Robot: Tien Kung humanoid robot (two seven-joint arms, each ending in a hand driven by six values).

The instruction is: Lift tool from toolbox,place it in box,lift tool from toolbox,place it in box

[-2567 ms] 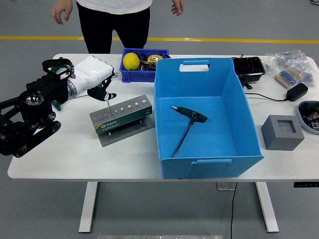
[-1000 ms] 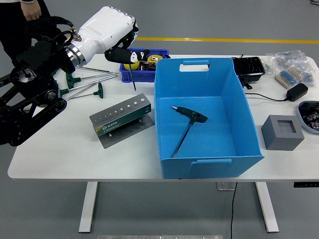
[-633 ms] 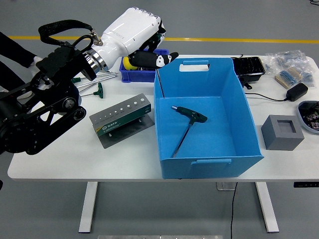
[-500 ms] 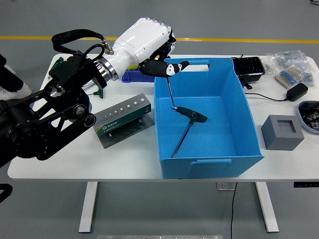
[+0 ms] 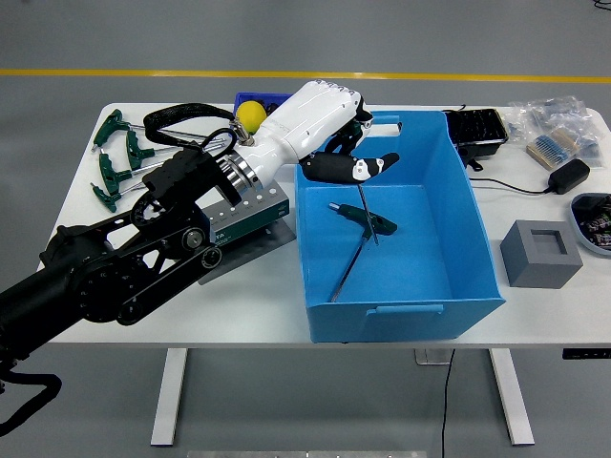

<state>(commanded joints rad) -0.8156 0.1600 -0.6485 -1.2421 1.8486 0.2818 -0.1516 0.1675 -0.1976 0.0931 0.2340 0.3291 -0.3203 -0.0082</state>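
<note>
- Off to the hand's left and behind it, a few spare T-handle wrenches (image 5: 113,157) lie loose on the white table (image 5: 143,315); they look safe where they are, but a wide swing of the forearm back that way could sweep them off the edge.
- Under the forearm sits the grey toolbox (image 5: 243,218), partly hidden by the arm; I'd worry the elbow or wrist could catch it on the way back and shove it.
- The left hand (image 5: 336,153) hangs over the far-left part of the blue box (image 5: 434,196), fingers curled around the handle of a thin tool (image 5: 366,208) whose shaft points straight down into the box.
- The hold looks slight from here, so the tool could twist or slip out crooked rather than drop cleanly.
- Just below the hand, a green-handled wrench (image 5: 361,243) already lies on the box floor; the hanging shaft's tip seems close to it, though I cannot tell if they touch. Lowering further might jam the tip against it.
- Released from up here, I'd guess the tool bounces and clatters against the box wall.
- The right arm is nowhere in sight.
</note>
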